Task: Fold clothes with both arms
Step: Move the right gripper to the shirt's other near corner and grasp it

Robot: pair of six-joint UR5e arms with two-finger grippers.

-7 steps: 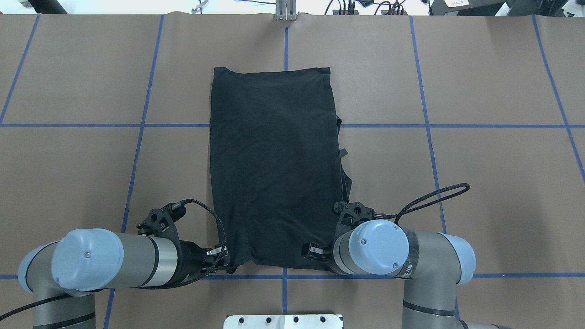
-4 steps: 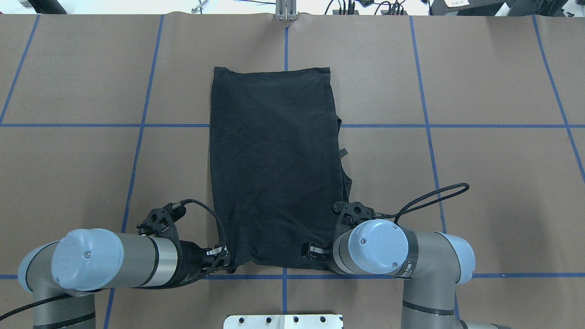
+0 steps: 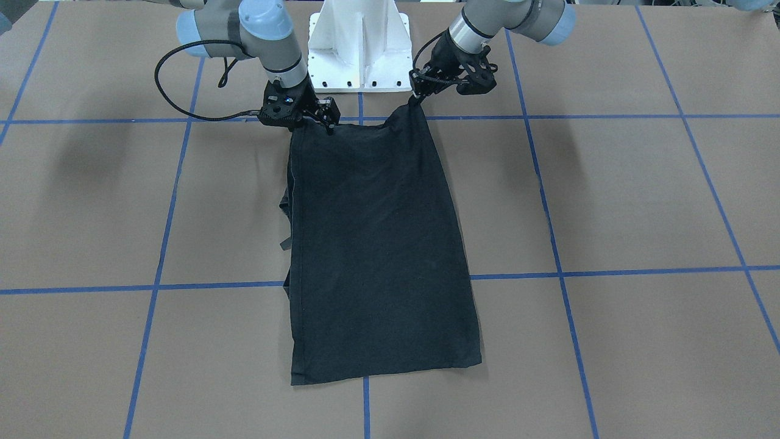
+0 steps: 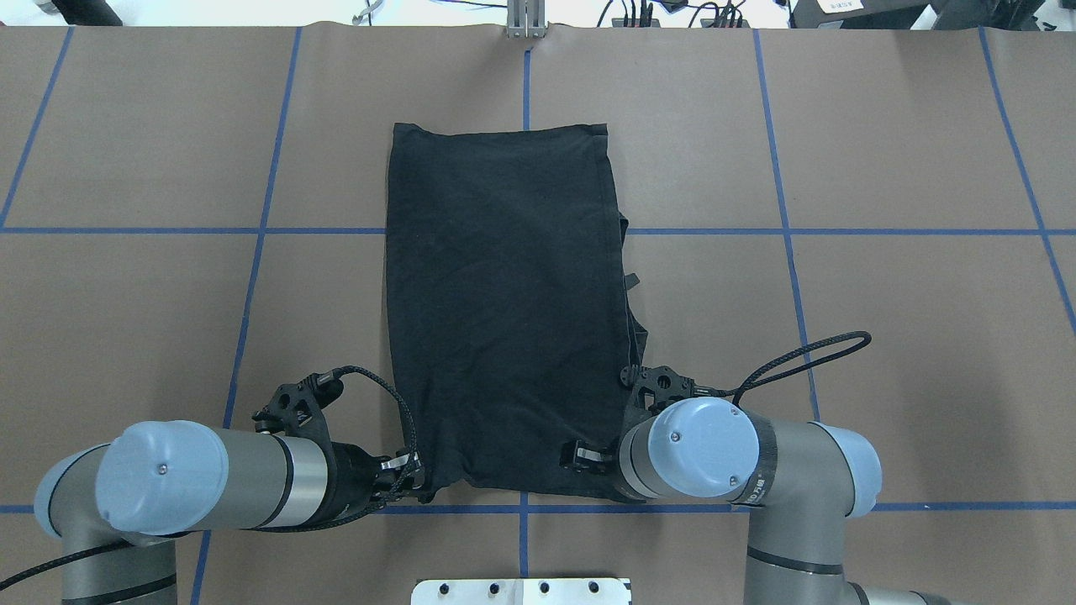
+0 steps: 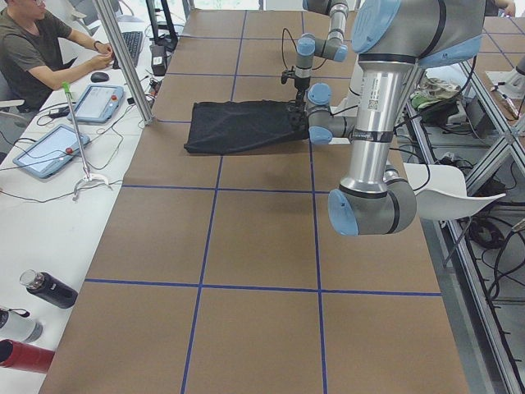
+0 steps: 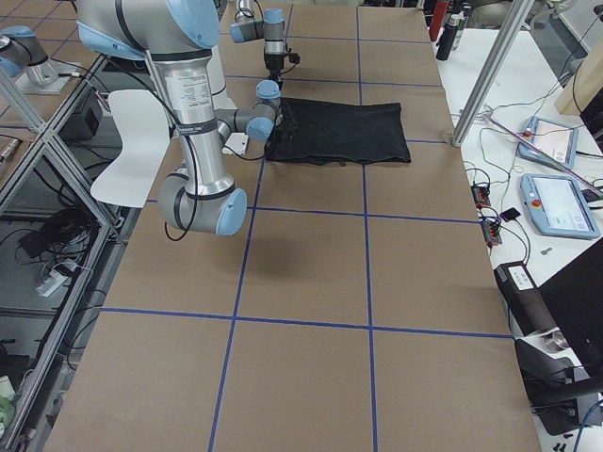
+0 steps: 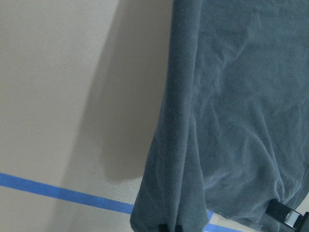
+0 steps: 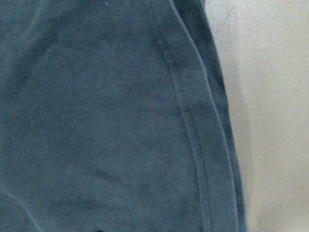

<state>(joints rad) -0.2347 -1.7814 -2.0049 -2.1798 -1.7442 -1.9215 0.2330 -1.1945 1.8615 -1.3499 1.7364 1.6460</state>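
Black folded T-shirt (image 4: 504, 311) laid on brown gridded table (image 4: 925, 336).
Lower-left corner is pinched by the left gripper (image 4: 412, 477); right gripper (image 4: 580, 455) jaws are open.

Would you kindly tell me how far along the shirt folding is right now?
Done: the T-shirt lies as a narrow strip, sides folded in, plain black side up. In hand: the left gripper pinches one of the two corners nearest the robot and the right gripper is open at the other, with the left gripper's corner lifted. Left: carrying that end over to the far end.
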